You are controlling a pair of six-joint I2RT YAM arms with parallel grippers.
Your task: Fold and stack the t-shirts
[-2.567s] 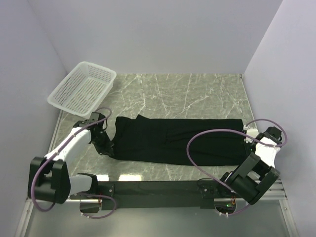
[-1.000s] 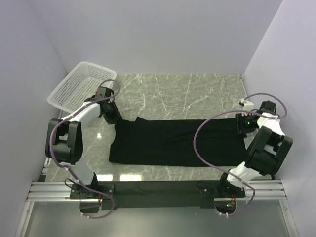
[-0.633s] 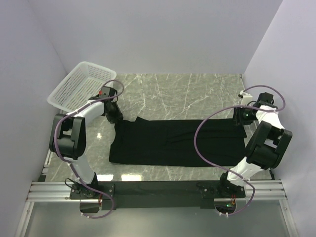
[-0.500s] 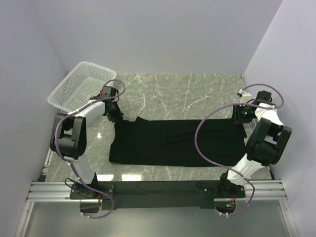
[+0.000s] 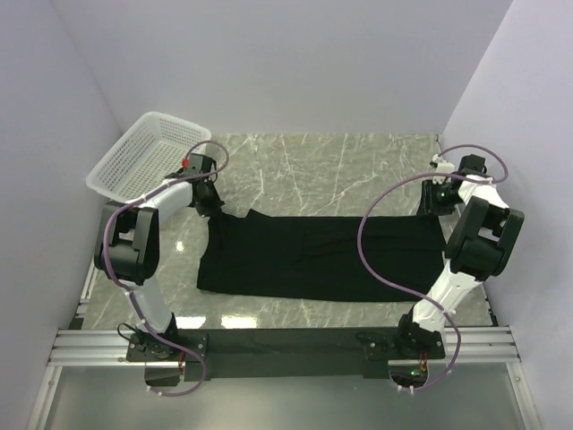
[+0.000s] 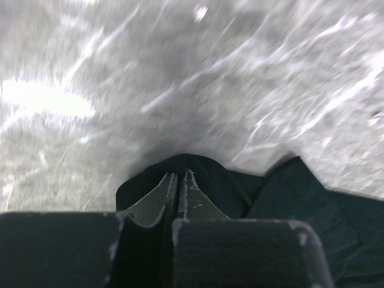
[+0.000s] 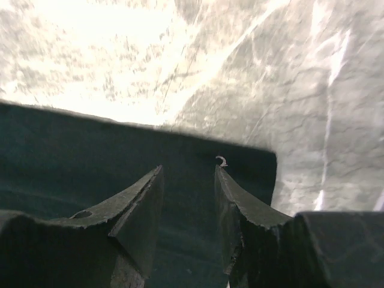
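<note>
Left wrist view: the left fingers [image 6: 157, 201] are pressed together with almost no gap, pinching a small hump of black cloth that bulges around their tips. That cloth is the t-shirt [image 6: 288, 192], which runs off to the lower right over the grey marbled desk [image 6: 198, 78].

In the right wrist view the right fingers [image 7: 139, 210] stand a moderate way apart, with flat black cloth showing in the gap between them. They sit just inside a corner of the t-shirt [image 7: 72, 156]. A tiny pale mark shows at the tip of one finger. Nothing is gripped between them as far as the view shows.

From the top external view the t-shirt [image 5: 313, 255] lies as a long dark band across the middle of the desk [image 5: 340, 161]. Its far left corner is drawn into a peak at the left fingers [image 5: 212, 208], and its far right corner lies under the right fingers [image 5: 436, 204]. A white mesh basket [image 5: 148, 161] sits at the far left corner of the desk, near the left arm.
</note>
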